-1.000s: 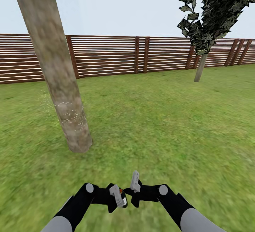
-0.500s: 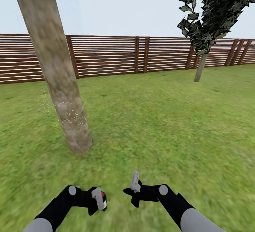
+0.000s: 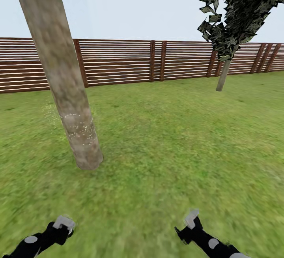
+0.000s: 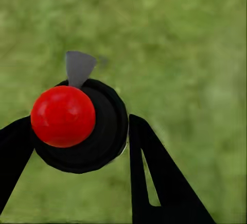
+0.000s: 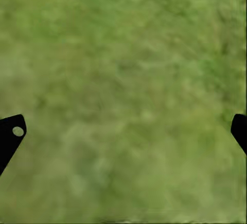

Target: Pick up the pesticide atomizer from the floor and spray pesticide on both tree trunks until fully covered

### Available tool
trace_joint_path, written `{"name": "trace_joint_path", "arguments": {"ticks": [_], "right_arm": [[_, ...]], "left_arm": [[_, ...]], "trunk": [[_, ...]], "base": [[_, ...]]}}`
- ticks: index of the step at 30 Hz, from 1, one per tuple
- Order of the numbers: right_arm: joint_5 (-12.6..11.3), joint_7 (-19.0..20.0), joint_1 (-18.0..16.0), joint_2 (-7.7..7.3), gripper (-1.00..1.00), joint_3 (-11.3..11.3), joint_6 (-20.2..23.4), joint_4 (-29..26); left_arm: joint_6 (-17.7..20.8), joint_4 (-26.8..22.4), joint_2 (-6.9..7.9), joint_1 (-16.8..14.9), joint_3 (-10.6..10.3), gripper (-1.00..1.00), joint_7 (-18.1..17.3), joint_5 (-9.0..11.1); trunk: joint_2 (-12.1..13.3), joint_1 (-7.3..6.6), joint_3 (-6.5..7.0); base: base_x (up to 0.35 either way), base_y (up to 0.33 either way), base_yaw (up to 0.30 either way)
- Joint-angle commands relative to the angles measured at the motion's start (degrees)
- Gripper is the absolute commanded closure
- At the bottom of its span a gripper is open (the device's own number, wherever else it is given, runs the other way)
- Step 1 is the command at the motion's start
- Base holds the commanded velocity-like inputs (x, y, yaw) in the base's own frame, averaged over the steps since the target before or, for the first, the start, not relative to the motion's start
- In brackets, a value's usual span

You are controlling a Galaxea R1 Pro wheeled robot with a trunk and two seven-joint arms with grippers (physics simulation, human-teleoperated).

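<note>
Between the black fingers (image 4: pixel 154 178) of my left gripper (image 4: pixel 80 124) sits the pesticide atomizer (image 4: pixel 63 116), seen end-on: a red round top in a dark ring with a grey nozzle (image 4: pixel 78 67). That gripper is shut on it, low over the grass. In the head view the left gripper (image 3: pixel 63 224) is at the lower left corner and the right gripper (image 3: pixel 191 218) at the lower right. The right gripper (image 5: pixel 126 126) is open with grass between its fingers. The near tree trunk (image 3: pixel 75 124) leans ahead on the left, flecked with white specks. The second tree (image 3: pixel 223 76) stands far right.
A brown slat fence (image 3: pixel 118 60) closes the lawn (image 3: pixel 169 139) behind both trees. The far tree's dark leaf crown (image 3: pixel 240 9) hangs at the upper right. Open grass lies between me and both trunks.
Both arms have dropped and swung apart toward the lower corners of the head view. The left one carried the atomizer leftward. The trees and fence have not shifted.
</note>
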Motion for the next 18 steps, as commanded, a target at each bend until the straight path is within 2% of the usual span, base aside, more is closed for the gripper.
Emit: {"name": "trace_joint_path", "arguments": {"ticks": [1,2,3,4,6,7,9,12,18], "right_arm": [[-5.16,-4.08,1.1,-0.16,-1.0,-0.24,-0.53,0.23],[-10.23,-7.31,2.06,-0.2,-1.0,-0.2,-1.25,0.36],[-13.82,-9.45,3.05,-0.23,-1.0,-0.22,-2.72,0.46],[-16.01,-11.09,4.42,-0.27,-1.0,-0.23,-4.95,0.47],[-18.91,-16.32,6.29,-0.3,-1.0,-0.27,-8.79,0.48],[-20.37,-19.87,6.63,-0.31,-1.0,-0.25,-9.56,0.48],[-22.47,-23.74,6.91,-0.23,-1.0,-0.17,-10.19,0.45],[-22.84,-24.49,6.98,0.12,-1.0,-0.01,-10.34,0.63],[-22.89,-24.66,7.09,0.41,-1.0,0.02,-10.36,0.65]], "left_arm": [[-3.9,2.2,-0.06,0.26,2.9,1.0,3.34,1.65],[-7.15,4.16,-0.07,0.69,4.72,1.0,7.34,3.63],[-9.38,5.48,-0.14,1.45,5.94,1.0,11.51,5.77],[-10.68,6.14,-0.28,2.65,6.62,1.0,15.41,8.0],[-12.81,6.57,-0.43,4.51,7.17,1.0,20.32,13.14],[-14.46,6.74,-0.43,5.33,7.38,1.0,21.26,15.74],[-17.03,6.81,-0.4,7.04,7.52,1.0,21.97,19.45],[-17.56,7.04,-0.65,7.49,7.51,1.0,22.14,20.36],[-17.68,9.01,-0.79,7.56,7.53,1.0,22.21,20.21]], "trunk": [[-0.02,-0.01,-0.04],[-0.02,-0.01,-0.04],[-0.02,-0.01,-0.04],[-0.02,-0.01,-0.04],[-0.02,-0.01,-0.04],[-0.02,-0.01,-0.04],[-0.02,-0.01,-0.04],[-0.02,-0.01,-0.04],[-0.02,-0.01,-0.04]], "base": [[0.0,0.0,0.0],[0.0,0.0,0.0],[0.0,0.0,0.0],[0.0,0.0,0.0],[0.0,0.0,0.0],[0.0,0.0,0.0],[0.0,0.0,0.0],[0.0,0.0,0.0],[0.0,0.0,0.0]]}}
